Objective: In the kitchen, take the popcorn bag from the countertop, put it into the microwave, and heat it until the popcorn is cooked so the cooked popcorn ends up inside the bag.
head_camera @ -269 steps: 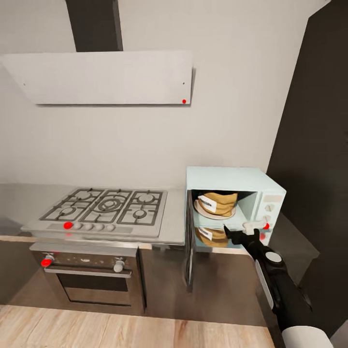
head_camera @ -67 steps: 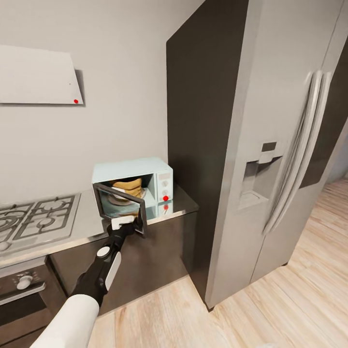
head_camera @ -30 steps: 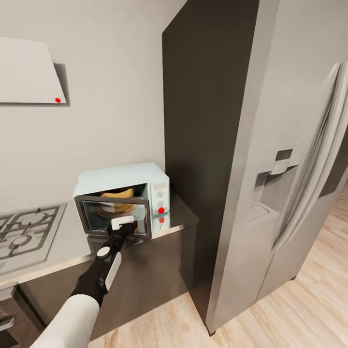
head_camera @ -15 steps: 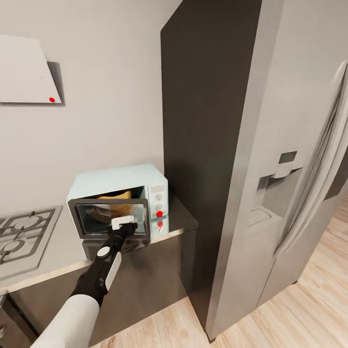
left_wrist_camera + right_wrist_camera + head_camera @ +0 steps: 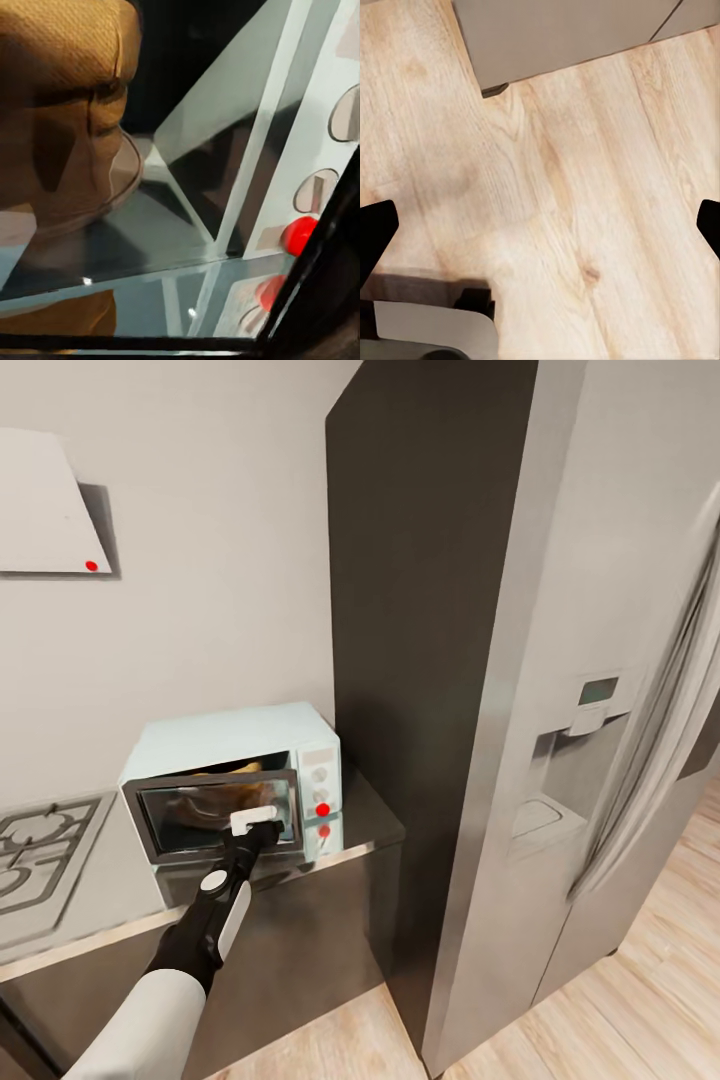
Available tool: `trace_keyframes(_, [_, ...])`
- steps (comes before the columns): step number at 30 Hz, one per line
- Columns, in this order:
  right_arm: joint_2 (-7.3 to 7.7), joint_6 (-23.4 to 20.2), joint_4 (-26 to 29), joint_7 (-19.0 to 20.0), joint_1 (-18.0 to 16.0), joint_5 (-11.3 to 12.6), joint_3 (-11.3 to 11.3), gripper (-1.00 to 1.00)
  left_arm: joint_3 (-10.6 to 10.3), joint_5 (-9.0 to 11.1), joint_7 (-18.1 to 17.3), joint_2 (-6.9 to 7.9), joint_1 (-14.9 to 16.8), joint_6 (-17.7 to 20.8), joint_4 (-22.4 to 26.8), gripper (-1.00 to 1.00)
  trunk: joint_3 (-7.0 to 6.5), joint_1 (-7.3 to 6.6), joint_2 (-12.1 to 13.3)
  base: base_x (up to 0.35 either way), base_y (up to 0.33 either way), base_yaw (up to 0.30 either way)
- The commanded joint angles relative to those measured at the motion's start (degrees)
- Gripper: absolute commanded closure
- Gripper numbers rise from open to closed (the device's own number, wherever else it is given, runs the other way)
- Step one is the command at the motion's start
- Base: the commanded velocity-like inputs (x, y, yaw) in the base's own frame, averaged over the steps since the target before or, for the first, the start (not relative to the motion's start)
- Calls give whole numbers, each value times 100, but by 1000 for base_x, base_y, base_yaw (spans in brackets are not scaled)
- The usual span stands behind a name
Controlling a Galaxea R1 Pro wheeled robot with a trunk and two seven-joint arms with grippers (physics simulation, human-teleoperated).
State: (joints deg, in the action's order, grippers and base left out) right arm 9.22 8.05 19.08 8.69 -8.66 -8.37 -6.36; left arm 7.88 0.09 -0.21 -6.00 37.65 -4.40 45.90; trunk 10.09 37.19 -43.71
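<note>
The pale blue microwave [image 5: 232, 737] stands on the grey countertop [image 5: 100, 885] beside the dark side of a tall fridge. Its dark glass door [image 5: 175, 815] is almost closed. My left gripper [image 5: 252, 822] presses against the door's front, and its fingers are hidden from the head view. Through the glass the tan popcorn bag [image 5: 225, 792] sits inside on the plate; up close the bag [image 5: 60, 112] shows in the left wrist view, with the microwave's red light [image 5: 300, 234] beside it. My right gripper [image 5: 540, 232] hangs open over the wood floor.
A gas hob [image 5: 30, 850] lies left of the microwave under a pale range hood [image 5: 40, 500]. A steel fridge [image 5: 610, 660] with a dark side rises on the right. Light wood floor [image 5: 620, 1020] spreads in front of them.
The microwave door has swung from half open to almost closed, with my left gripper following against it. The head view has shifted, so the microwave sits further left.
</note>
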Motion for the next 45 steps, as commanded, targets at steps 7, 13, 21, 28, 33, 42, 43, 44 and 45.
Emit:
trace_keyframes(7, [0, 21, -6, 37, -5, -59, -49, -100, 12, 0, -5, 1, 5, -16, -2, -100, 8, 2, -7, 86, -58, 0])
trace_keyframes(13, [0, 21, -3, 37, -5, -59, -49, -100, 12, 0, -5, 2, 5, -17, -2, -100, 8, 2, -7, 9, -6, 0])
trace_keyframes(21, [-11, 6, -1, 49, -22, -60, -7, -100, 14, 0, -5, 19, 5, -17, -2, -100, 8, 2, -7, 100, 0, 0])
trace_keyframes(28, [1, 4, 0, 37, -40, -59, 165, -100, 17, 0, -10, 19, 5, -16, -2, -100, 8, 2, -7, 1, 0, 0])
trace_keyframes(33, [0, 4, 0, 37, -40, -59, 167, -100, 21, 0, -10, 20, 5, -17, -2, -100, 8, 2, -7, 11, 0, 0])
trace_keyframes(42, [0, 4, 0, 37, -32, -59, 170, -100, 21, 0, -13, 24, 5, -17, -2, -100, 8, 2, -7, 87, 0, 0])
trace_keyframes(43, [0, 4, 0, 37, -32, -59, 170, -100, 21, 0, -11, 24, 5, -15, -2, -100, 8, 2, -7, 2, 0, 0])
trace_keyframes(44, [0, 4, 0, 38, -31, -59, 170, -100, 21, 0, -11, 26, 5, -16, -2, -100, 8, 2, -7, 1, 0, 0])
trace_keyframes(45, [0, 4, 0, 38, -31, -59, 170, -100, 21, 0, -12, 27, 5, -16, -2, -100, 8, 2, -7, 0, 0, 0])
